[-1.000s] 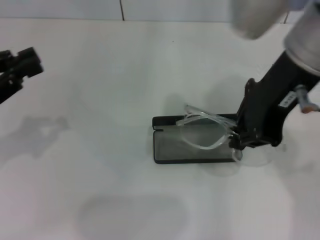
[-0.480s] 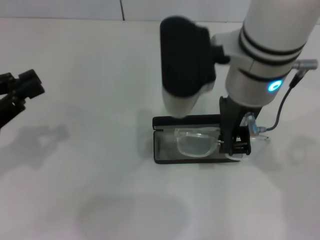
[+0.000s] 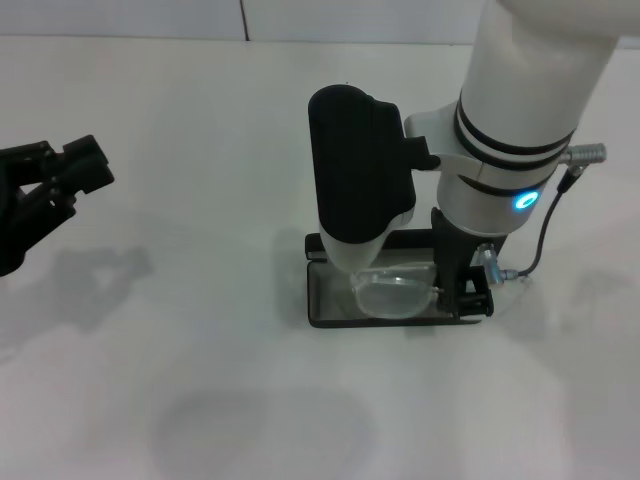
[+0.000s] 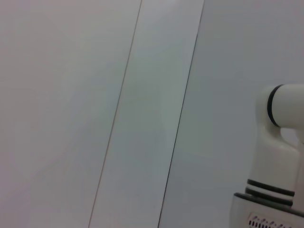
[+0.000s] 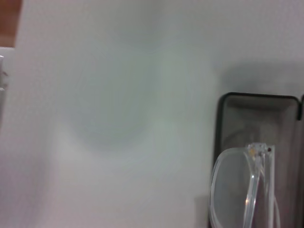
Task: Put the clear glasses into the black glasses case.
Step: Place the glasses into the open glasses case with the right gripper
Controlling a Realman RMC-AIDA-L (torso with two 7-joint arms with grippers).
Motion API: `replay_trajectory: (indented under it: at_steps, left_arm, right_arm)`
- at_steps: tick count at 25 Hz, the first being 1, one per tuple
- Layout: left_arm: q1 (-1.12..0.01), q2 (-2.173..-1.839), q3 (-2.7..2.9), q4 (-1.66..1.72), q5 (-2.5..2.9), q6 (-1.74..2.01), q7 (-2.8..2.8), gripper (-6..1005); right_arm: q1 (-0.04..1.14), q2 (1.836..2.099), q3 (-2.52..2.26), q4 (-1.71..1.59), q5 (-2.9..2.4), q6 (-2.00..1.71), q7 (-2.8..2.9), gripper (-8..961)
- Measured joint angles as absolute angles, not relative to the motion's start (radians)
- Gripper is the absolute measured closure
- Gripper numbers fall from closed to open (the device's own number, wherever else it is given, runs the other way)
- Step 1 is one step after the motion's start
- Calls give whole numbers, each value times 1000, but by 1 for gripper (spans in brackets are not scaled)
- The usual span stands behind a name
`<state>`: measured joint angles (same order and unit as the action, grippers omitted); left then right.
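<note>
The black glasses case (image 3: pixel 330 312) is seen lying open on the white table (image 3: pixel 200 150), its grey lining exposed and its raised lid edge standing along the far side. The clear glasses (image 3: pixel 392 292) are held over the open case, partly down inside it; they are fully transparent, with a wide rounded lens and a thick colourless frame, and one hinge block is visible at the lens corner in the right wrist view (image 5: pixel 247 190). The right gripper (image 3: pixel 468 290) is positioned at the case's right end, clamped on the glasses at their middle. The left gripper (image 3: pixel 70 175) is held well to the left of the case, above the table, its fingers nearly closed.
</note>
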<state>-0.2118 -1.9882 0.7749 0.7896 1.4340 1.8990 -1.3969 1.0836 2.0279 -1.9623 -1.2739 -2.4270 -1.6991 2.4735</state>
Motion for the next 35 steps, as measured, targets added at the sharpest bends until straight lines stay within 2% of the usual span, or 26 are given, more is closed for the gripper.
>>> replay_trajectory:
  at_steps: [35]
  left_arm:
    - [-234, -1992, 767, 734, 1434, 1891, -1380, 818]
  right_arm:
    - [1058, 2028, -1996, -1207, -2445, -1558, 2336, 861]
